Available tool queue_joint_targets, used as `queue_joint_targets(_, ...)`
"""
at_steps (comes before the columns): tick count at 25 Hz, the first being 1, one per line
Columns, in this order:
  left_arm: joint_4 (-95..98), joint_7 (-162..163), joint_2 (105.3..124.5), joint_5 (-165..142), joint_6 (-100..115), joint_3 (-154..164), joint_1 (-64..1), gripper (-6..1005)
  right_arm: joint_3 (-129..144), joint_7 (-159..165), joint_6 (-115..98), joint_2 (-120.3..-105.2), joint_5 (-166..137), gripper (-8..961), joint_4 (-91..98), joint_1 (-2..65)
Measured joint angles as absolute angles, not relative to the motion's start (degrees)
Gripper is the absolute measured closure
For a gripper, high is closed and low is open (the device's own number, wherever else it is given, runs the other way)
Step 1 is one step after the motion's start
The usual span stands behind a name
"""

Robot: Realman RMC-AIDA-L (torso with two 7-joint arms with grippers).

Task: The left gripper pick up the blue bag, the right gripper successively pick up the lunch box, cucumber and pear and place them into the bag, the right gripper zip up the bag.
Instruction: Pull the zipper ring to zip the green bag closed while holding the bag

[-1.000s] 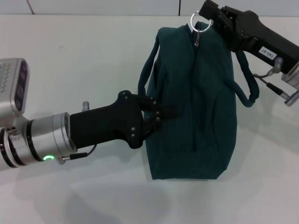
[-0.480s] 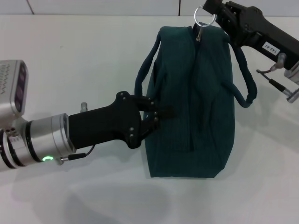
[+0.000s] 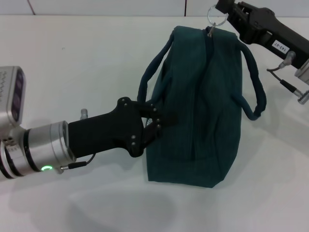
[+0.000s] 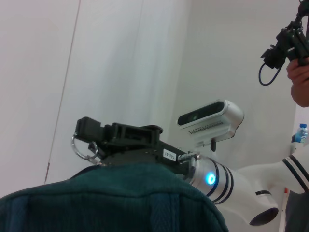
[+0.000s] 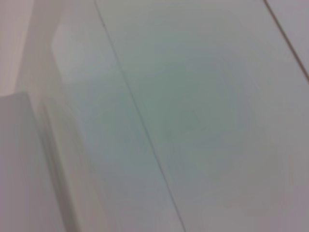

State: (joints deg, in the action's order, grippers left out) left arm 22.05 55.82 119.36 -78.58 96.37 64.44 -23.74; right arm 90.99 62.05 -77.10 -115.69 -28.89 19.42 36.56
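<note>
The plain white tabletop (image 3: 87, 63) carries one thing: a large dark teal-blue fabric bag (image 3: 200, 111), right of centre.

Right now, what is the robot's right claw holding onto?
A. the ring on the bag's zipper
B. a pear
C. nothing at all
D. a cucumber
A. In the head view the right gripper sits at the far end of the blue bag with the silver zipper ring caught at its tip, while the left gripper grips the bag's side.
</note>
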Motion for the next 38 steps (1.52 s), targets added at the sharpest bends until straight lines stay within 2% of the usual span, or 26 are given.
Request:
queue_joint_targets(16,22.0,53.6,119.40,-77.4,98.3,62.9,-22.8,914,90.4,61.9,-67.6,-116.14,-28.4,942,19.0,36.4)
queue_joint_targets(29,16.0,53.1,119.84,-76.2,95.6,49.2,-23.2,909,90.3,61.3,-72.2,-116.18,-25.8,942,18.4,34.6)
queue_joint_targets(38,14.2,54.0,119.73,-67.1,95.5,48.9,-22.4,660,90.3,60.4,-75.2,-116.09,-24.6,942,18.6,32.8)
